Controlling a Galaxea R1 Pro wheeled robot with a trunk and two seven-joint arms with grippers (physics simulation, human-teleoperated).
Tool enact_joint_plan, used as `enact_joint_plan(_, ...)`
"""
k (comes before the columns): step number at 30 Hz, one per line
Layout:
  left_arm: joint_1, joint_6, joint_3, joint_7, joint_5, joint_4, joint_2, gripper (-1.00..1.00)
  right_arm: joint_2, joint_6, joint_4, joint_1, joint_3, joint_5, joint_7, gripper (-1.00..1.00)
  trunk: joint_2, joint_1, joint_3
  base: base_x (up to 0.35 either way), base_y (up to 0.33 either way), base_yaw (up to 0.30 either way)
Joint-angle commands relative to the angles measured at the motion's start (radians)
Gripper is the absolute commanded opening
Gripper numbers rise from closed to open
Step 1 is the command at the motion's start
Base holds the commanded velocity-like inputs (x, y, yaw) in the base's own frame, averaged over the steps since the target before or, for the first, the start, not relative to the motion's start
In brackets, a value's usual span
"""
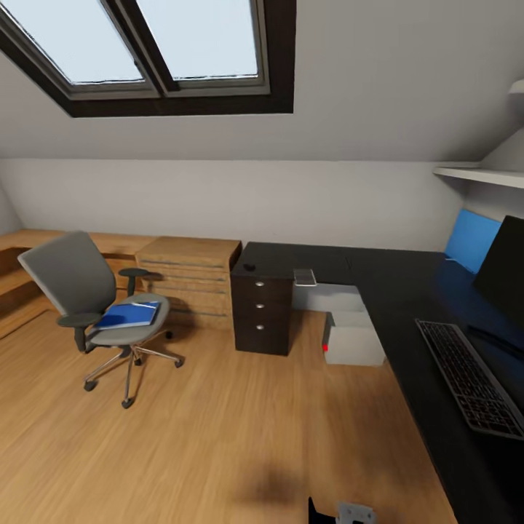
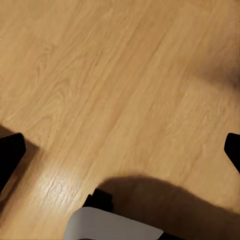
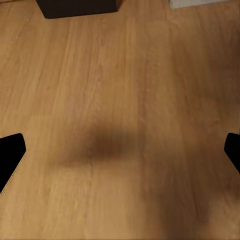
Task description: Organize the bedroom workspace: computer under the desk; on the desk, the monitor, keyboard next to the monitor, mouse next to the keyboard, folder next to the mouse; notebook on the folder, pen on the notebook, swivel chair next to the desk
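At left of the head view the swivel chair [image 1: 87,306] stands apart from the worktop [image 1: 407,291], the blue folder [image 1: 129,314] flat on its seat. In the centre the computer [image 1: 351,336] sits under the worktop, with the mouse [image 1: 249,267] above; the keyboard [image 1: 469,375] and monitor [image 1: 503,269] lie at right. Both jaws spread wide and empty over the floor [image 2: 100,75]. Approach the chair squarely and take the folder by its edge. No writing is legible.

Dark-framed skylights [image 1: 156,51] sit in the sloped ceiling above a wood plank floor [image 1: 218,437], low light-wood cabinets [image 1: 191,273] and a dark drawer unit [image 1: 262,309].
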Motion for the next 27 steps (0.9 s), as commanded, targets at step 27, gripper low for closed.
enact_joint_plan(27,-0.001,0.004,-0.006,0.003,0.005,-0.001,-0.001,1.00,0.000,-0.002,-0.001,-0.001,0.010,-0.002,-0.009,1.00,0.076,-0.042,0.033,0.320,0.063,0.000)
